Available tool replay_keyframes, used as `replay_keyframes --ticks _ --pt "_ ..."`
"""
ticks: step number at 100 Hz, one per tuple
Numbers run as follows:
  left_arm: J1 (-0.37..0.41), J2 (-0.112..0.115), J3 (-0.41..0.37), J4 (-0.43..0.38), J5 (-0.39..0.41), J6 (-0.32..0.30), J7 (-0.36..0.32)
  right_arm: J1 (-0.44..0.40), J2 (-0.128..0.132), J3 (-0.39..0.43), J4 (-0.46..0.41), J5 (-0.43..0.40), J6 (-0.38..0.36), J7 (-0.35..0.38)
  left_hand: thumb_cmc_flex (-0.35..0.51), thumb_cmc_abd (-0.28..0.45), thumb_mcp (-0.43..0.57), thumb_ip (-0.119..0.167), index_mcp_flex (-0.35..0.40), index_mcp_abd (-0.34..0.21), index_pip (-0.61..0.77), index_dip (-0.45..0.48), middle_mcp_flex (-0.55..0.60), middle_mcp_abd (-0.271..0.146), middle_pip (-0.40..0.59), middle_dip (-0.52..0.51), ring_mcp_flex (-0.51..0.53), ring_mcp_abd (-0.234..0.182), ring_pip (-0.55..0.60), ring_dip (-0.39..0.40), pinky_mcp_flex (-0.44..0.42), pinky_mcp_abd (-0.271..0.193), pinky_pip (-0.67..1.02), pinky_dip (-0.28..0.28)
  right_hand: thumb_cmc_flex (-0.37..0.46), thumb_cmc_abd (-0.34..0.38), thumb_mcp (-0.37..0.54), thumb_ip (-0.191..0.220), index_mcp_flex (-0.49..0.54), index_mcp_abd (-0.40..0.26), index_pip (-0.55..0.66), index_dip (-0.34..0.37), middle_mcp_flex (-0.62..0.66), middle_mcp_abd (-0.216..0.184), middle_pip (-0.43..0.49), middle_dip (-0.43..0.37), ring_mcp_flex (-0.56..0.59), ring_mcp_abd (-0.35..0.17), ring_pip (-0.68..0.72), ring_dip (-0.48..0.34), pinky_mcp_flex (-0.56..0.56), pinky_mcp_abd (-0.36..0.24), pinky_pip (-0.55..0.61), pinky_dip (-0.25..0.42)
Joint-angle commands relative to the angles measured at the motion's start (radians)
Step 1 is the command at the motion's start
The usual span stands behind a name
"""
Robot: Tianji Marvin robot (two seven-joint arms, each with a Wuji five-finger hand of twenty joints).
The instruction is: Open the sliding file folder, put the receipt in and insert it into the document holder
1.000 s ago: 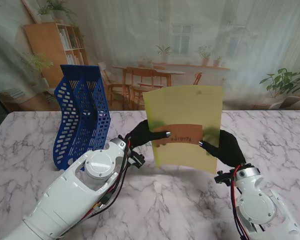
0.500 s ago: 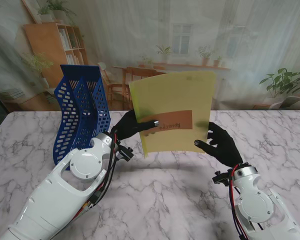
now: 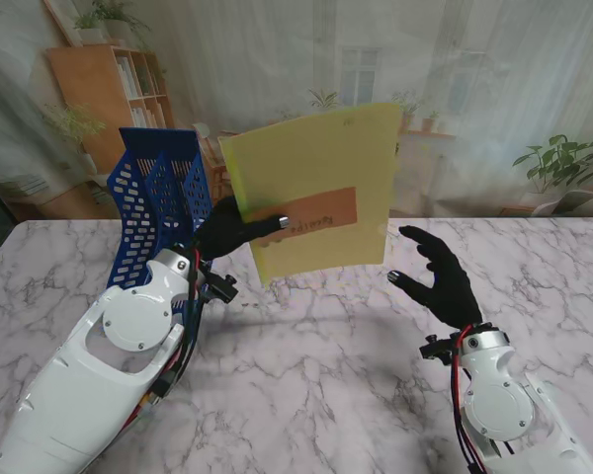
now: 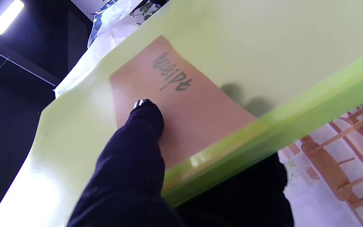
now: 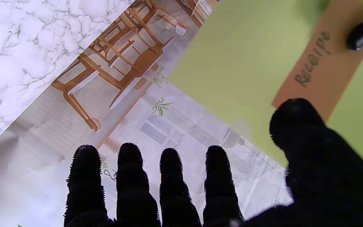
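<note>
Left robot hand [image 3: 229,231] pinches the folder [image 3: 311,188]; left wrist view shows its green spine; right robot hand [image 3: 441,279] spread.

The left robot hand [image 3: 227,232] shows only its thumb on the folder [image 3: 311,193] — its other fingers sit behind the sheet, unseen. The left hand covers part of the document holder [image 3: 163,222]. In the stand's view the receipt [image 3: 311,219] lettering is small but readable.

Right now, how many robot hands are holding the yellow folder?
1. The left hand pinches the folder near its left edge, a finger on the receipt. The right hand is open beside it, not touching.
</note>
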Motion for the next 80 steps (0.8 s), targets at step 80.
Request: replay_keyframes --ticks 80 --pt "0.227 0.043 -0.448 -0.174 0.102 -0.245 0.0 0.02 -0.02 -0.039 0.022 0.011 0.065 -0.045 0.057 0.05 0.024 0.017 0.028 -0.025 0.01 0.009 0.01 0.024 0.02 -0.014 0.036 0.022 0.054 0.01 0.068 -0.07 0.079 -0.019 -0.011 0.086 -0.083 0.042 -0.038 0.026 0.008 -0.02 -0.039 0.001 0.011 0.0 -0.022 -0.009 -0.068 -0.021 0.024 -0.045 -0.154 0.092"
